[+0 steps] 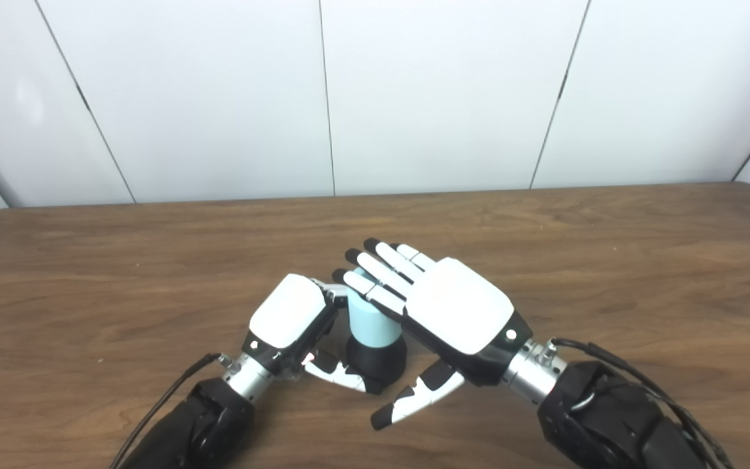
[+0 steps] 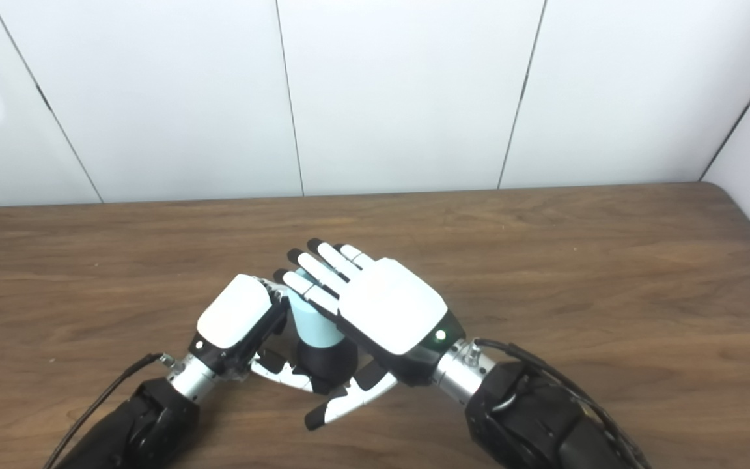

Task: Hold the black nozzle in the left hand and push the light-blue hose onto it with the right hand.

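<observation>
The black nozzle (image 1: 380,362) stands on the wooden table near its front middle. The light-blue hose (image 1: 371,326), a short pale cylinder, sits upright on top of the nozzle. My left hand (image 1: 288,319) is curled around the pair from the left, thumb across the nozzle's front. My right hand (image 1: 457,306) lies flat, palm down, its straight fingers (image 1: 378,270) over the hose's top end and its thumb pointing down toward me. The hose's top is hidden under those fingers. The same stack shows in the right eye view (image 2: 315,329).
The brown wooden table (image 1: 609,260) runs wide to both sides, with its rounded far corners at the white panelled wall (image 1: 414,98). No other objects show on it.
</observation>
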